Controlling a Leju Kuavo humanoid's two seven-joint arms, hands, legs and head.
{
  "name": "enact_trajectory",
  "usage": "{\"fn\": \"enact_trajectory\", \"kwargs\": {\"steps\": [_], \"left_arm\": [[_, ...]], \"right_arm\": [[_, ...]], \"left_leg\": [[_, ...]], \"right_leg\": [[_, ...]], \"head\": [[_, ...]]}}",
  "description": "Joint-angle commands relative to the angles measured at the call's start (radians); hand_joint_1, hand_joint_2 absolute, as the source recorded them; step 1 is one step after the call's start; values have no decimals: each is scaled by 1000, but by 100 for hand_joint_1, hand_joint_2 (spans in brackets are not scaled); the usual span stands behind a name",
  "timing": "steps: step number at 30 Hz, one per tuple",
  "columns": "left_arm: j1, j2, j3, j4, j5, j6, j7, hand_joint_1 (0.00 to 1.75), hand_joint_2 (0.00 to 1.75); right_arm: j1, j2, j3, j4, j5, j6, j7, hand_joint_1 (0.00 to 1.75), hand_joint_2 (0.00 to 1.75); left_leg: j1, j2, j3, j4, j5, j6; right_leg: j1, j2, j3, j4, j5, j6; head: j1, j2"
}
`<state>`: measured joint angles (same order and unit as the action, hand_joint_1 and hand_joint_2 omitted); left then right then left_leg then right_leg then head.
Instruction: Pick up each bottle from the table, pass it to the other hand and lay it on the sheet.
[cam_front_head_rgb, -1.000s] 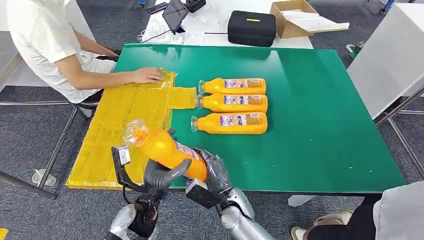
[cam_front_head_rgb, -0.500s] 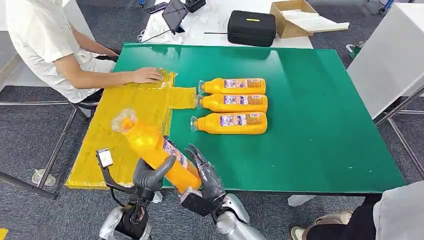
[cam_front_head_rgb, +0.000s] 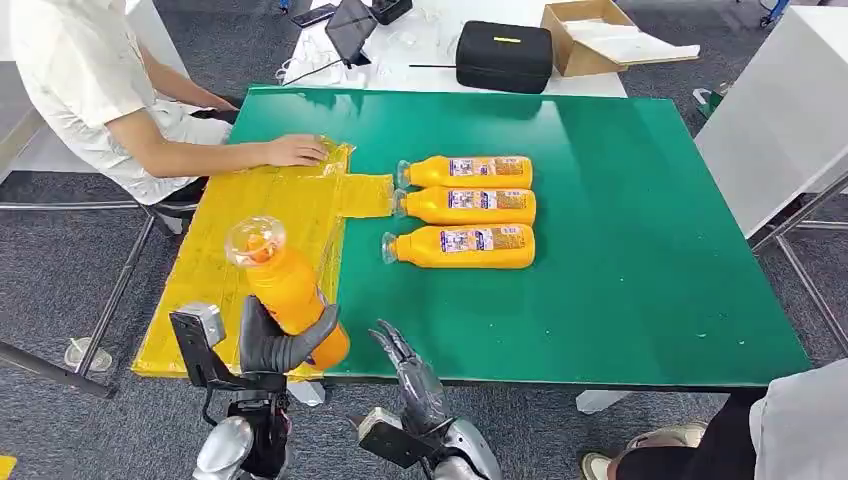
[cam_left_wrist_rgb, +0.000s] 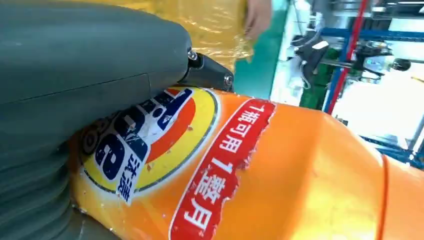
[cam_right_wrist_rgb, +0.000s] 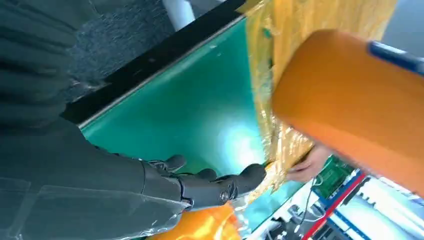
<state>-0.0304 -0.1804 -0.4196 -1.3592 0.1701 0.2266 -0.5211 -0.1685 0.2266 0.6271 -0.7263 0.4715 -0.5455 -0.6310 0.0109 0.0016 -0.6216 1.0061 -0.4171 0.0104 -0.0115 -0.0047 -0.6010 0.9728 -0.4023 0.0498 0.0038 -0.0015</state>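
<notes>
My left hand grips an orange bottle around its lower body, its clear cap tilted up and away over the near edge of the yellow sheet. Close up, the bottle's label sits against my left hand. My right hand hangs open just right of the bottle, off it, at the table's near edge. In the right wrist view its fingers are spread and the bottle's base is apart from them. Three more orange bottles lie side by side on the green table.
A person sits at the far left with a hand resting on the sheet's far end. A black case, a cardboard box and a tablet stand on the white table beyond. Another person's leg is at bottom right.
My right hand has let go of the bottle and dropped back to the right. My left hand has carried the bottle leftward and tilted it more upright over the sheet's near edge.
</notes>
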Motion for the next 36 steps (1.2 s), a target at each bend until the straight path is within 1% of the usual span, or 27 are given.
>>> {"fn": "enact_trajectory", "kwargs": {"steps": [1, 2, 3, 5, 6, 7, 9, 10, 12, 13, 15, 16, 19, 20, 21, 22, 23, 25, 28, 29, 31, 33, 35, 36], "left_arm": [[-64, 24, 24, 86, -186, 130, -25, 175, 175], [-64, 24, 54, 76, -196, 142, -27, 175, 175], [-65, 25, 69, 67, -199, 145, -27, 175, 175], [-70, 29, 97, 60, -232, 166, -19, 175, 175], [-77, 32, 103, 68, -266, 188, -15, 175, 175], [-84, 37, 106, 82, -311, 217, -9, 175, 175], [-87, 39, 106, 87, -323, 223, -6, 175, 175], [-87, 39, 106, 87, -323, 223, -6, 175, 175], [-87, 39, 106, 87, -323, 223, -6, 175, 175], [-87, 39, 106, 87, -323, 223, -6, 175, 175], [-87, 39, 106, 87, -323, 223, -6, 175, 175], [-87, 39, 106, 87, -323, 223, -6, 175, 175], [-87, 39, 106, 87, -323, 223, -6, 175, 175], [-99, 53, 93, 123, -403, 266, 7, 175, 175], [-124, 70, 71, 177, -531, 321, 47, 175, 175], [-139, 82, 60, 209, -590, 335, 71, 175, 175], [-170, 97, 47, 284, -709, 349, 107, 175, 175], [-230, 116, 26, 430, -860, 336, 153, 175, 175], [-291, 128, -2, 567, -984, 293, 187, 175, 175], [-316, 132, -18, 618, -1041, 283, 213, 175, 175], [-344, 136, -38, 671, -1093, 267, 249, 175, 175], [-377, 135, -57, 738, -1144, 231, 286, 159, 175], [-394, 141, -83, 781, -1195, 203, 323, 157, 175], [-402, 143, -95, 804, -1218, 179, 338, 162, 175]], "right_arm": [[87, 22, -367, -131, 422, -153, -11, 0, 0], [117, 63, -521, -210, 499, -153, -67, 0, 0], [137, 68, -562, -277, 533, -153, -67, 0, 0], [177, 74, -609, -413, 564, -153, -67, 0, 0], [188, 77, -625, -453, 578, -153, -67, 0, 0], [195, 76, -626, -479, 569, -153, -67, 0, 175], [198, 76, -628, -488, 565, -153, -67, 0, 175], [198, 76, -628, -488, 565, -153, -67, 0, 175], [198, 76, -628, -488, 565, -153, -67, 0, 175], [198, 76, -628, -488, 565, -153, -67, 0, 175], [198, 76, -628, -488, 565, -153, -67, 0, 175], [198, 76, -628, -488, 565, -153, -67, 0, 175], [198, 76, -628, -488, 565, -153, -67, 0, 175], [200, 80, -618, -493, 554, -153, -67, 0, 175], [197, 70, -588, -487, 521, -153, -67, 0, 175], [192, 69, -577, -477, 516, -153, -67, 0, 175], [180, 65, -550, -449, 508, -153, -67, 0, 175], [156, 61, -491, -400, 479, -153, -67, 0, 175], [130, 59, -435, -346, 468, -153, -67, 0, 175], [123, 55, -407, -330, 465, -153, -67, 0, 175], [118, 53, -383, -312, 462, -153, -67, 0, 175], [115, 53, -369, -301, 448, -153, -67, 0, 175], [115, 50, -359, -294, 439, -153, -67, 0, 175], [113, 48, -348, -285, 427, -153, -67, 0, 175]], "left_leg": [[0, -2, 2, -1, 0, 0], [0, -2, 4, -1, 0, 0], [0, -4, 3, 0, -1, 0], [0, -2, 0, 0, 0, 0], [0, -2, 4, 2, -2, 0], [0, -1, 2, 1, -2, 0], [0, -3, 0, 0, 0, 0], [0, -4, 2, 1, 0, 0], [0, -1, 1, 0, 0, 0], [0, -1, 3, 0, -1, 0], [0, -2, 1, 0, 0, 0], [0, -2, 3, 0, -1, 0], [0, -1, 1, 0, 0, 0], [0, -1, 3, 0, -1, 0], [0, -1, 2, -1, 0, 0], [0, -1, 4, -1, -1, 0], [0, -1, 3, -1, 0, 0], [0, -1, 5, -2, 0, 0], [0, 0, 4, -2, 1, 0], [0, 0, 6, -2, 1, 0], [1, 1, 5, -2, 1, -1], [1, 0, 4, -1, 1, 0], [1, 0, 4, -1, 1, -1], [1, 0, 6, -1, 0, -1]], "right_leg": [[0, -1, 2, -1, 0, -1], [0, -2, 4, 0, -1, -1], [0, -3, 4, 1, -2, -2], [0, -2, 0, 1, -1, -1], [1, -2, 4, 2, -3, -3], [0, -1, 2, 2, -2, -2], [0, -3, 0, 1, -1, -1], [0, -4, 3, 1, -2, -2], [0, -1, 1, 0, 0, -1], [0, -1, 3, 1, -1, -2], [0, -2, 1, 0, 0, -1], [0, -3, 3, 1, -1, -2], [0, -1, 1, 0, 0, -1], [0, -1, 3, 0, -1, -2], [0, -1, 2, 0, 0, -1], [0, -1, 4, 0, -1, -2], [0, -1, 3, -1, 0, -1], [0, -1, 5, -1, 0, -2], [0, 0, 3, -1, 1, -1], [1, 0, 5, -2, 1, -2], [1, 1, 5, -2, 1, -2], [1, 0, 4, -1, 0, -2], [1, 0, 4, -1, 0, -2], [1, 0, 6, -1, 0, -3]], "head": [[0, 0], [0, 0], [0, 0], [1, 0], [0, 0], [0, 0], [0, 0], [1, 0], [0, 0], [0, 0], [1, 0], [0, 0], [0, 0], [0, 0], [0, 0], [0, 0], [0, 0], [0, 0], [0, 0], [1, 0], [0, 0], [1, 0], [0, 0], [0, 0]]}}
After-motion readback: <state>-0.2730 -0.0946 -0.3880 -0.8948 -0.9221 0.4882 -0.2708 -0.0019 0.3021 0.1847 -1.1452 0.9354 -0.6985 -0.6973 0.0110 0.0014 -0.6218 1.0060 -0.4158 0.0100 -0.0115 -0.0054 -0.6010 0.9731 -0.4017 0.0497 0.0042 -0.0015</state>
